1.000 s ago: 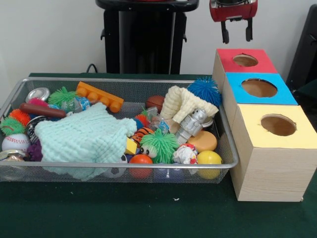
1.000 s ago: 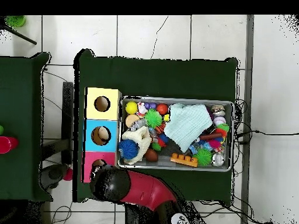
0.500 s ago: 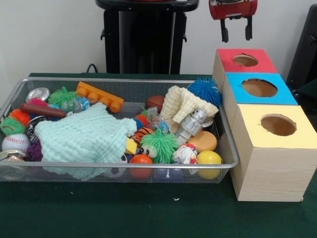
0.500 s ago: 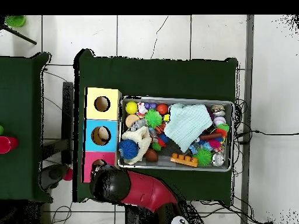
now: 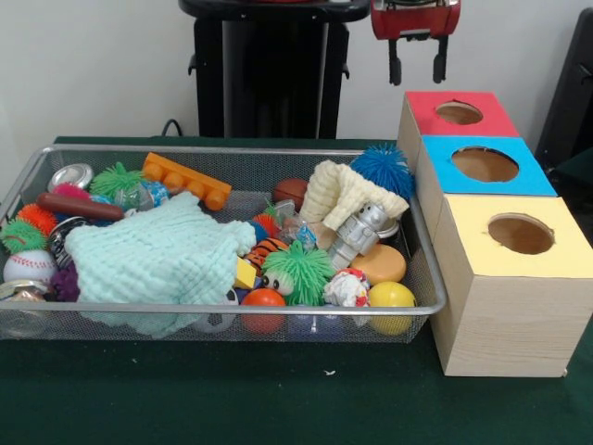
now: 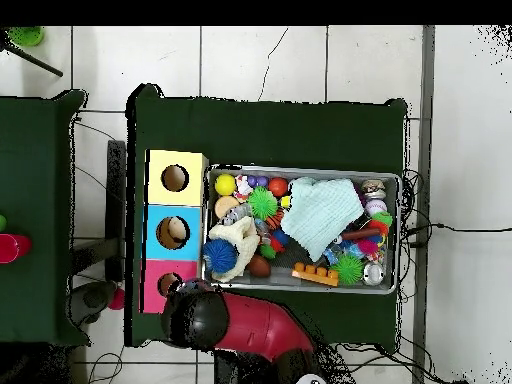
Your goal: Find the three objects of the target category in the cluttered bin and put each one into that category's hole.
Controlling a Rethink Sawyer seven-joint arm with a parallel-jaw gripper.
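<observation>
The fingers (image 5: 397,67) hang spread and empty under the gripper (image 5: 414,65), high behind the red box (image 5: 456,113). A good next step, judging by this, is to come down over the wire bin (image 5: 222,309) and pick one exposed toy, say the spiky blue ball (image 5: 381,167) at its near-box end.

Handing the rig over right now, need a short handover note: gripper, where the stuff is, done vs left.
Gripper: open, empty, hanging high above the table just beside the red box, toward the bin side.
Wire bin: full of clutter, with a mint cloth, spiky balls, smooth balls, an orange block and a silver robot toy.
Boxes: red, blue and yellow in a row beside the bin.
Done: cannot tell; hole contents unclear.
Left: pick target items and drop them.
</observation>
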